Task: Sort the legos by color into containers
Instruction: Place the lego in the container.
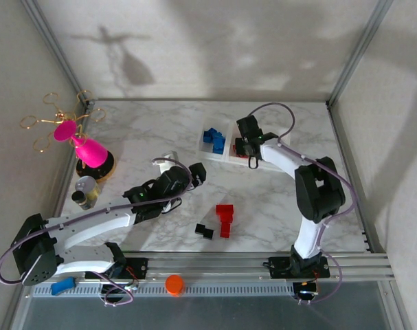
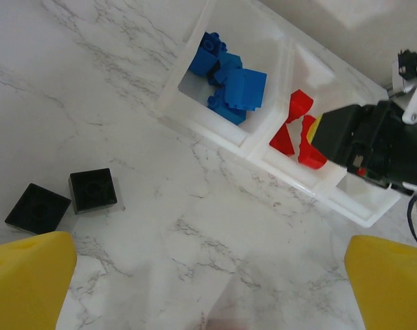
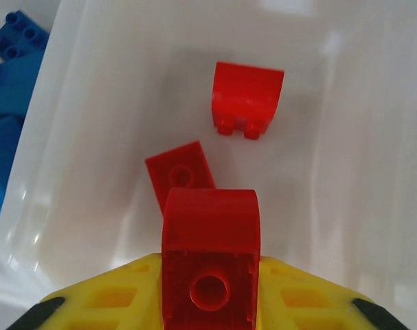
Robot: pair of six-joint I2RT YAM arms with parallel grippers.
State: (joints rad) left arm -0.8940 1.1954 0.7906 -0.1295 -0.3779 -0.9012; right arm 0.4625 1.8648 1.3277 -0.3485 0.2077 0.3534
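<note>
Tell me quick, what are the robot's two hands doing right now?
Left gripper: open, holding nothing.
Right gripper: shut on a red lego.

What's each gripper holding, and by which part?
The right gripper pinches a red brick by its sides, over the middle bin; the left gripper is empty.

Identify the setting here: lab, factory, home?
Most likely a robotics lab test cell: two arms bolted to an aluminium rail, a marble-look table walled in by white panels, and toy legos with sorting containers as props.
</note>
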